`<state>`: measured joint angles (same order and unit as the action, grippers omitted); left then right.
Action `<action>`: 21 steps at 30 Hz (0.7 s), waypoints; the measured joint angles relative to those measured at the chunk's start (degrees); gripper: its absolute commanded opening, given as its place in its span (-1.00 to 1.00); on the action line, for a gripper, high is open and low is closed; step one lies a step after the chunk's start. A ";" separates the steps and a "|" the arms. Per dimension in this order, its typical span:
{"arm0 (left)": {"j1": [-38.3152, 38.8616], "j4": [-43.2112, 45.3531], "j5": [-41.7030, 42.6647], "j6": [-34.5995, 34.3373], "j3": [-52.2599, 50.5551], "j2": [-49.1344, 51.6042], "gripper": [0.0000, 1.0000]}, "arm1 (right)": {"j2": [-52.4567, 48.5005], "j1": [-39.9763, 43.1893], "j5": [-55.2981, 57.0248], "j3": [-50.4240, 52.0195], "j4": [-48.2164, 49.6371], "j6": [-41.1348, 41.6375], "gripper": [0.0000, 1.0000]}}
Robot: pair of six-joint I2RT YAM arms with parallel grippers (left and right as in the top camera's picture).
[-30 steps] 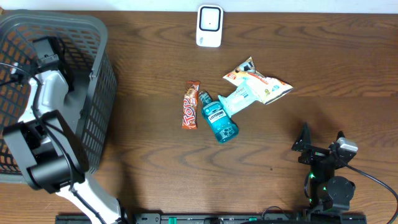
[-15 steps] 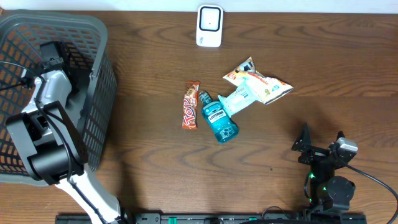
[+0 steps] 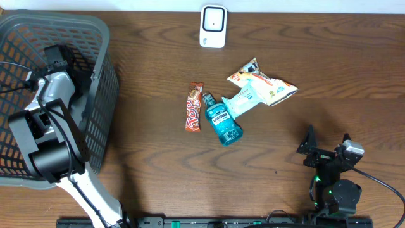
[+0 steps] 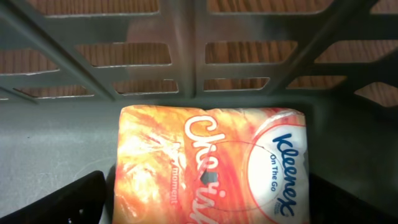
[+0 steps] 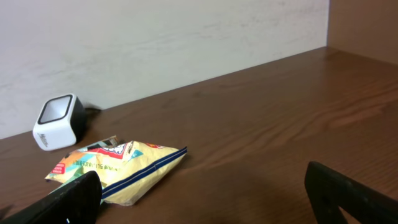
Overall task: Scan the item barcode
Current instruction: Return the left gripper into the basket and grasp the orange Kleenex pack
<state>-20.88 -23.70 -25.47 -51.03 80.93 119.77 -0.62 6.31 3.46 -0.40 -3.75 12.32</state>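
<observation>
Left arm reaches forward, left gripper (image 3: 56, 56) jaws spread wide. Right arm folded low, right gripper (image 3: 328, 140) also spread wide.

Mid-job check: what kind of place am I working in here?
Probably a mock shop checkout set up on a wooden table: a white barcode scanner, a grey shopping basket, and packaged goods such as a mouthwash bottle and a candy bar.

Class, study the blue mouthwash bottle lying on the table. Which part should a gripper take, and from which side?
I'd take the mouthwash bottle by its wide lower body, coming down from above and closing across its width. It lies flat, and a candy bar and a packet crowd its neck, while its lower sides look clear.
</observation>
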 measured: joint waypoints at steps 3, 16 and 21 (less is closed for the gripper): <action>-0.04 -0.04 -0.15 0.22 0.00 0.02 0.36 | 0.00 0.00 0.02 0.00 0.02 0.00 0.99; -0.11 -0.46 1.90 10.47 -0.11 -2.05 0.08 | 0.00 0.00 0.00 0.00 0.00 0.00 0.99; -0.09 -0.52 3.28 12.76 -0.76 -10.88 0.08 | 0.00 0.00 0.02 0.00 0.00 0.00 0.98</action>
<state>-20.97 -24.23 -22.20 -38.26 80.16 108.88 -0.62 6.31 3.49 -0.40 -3.75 12.32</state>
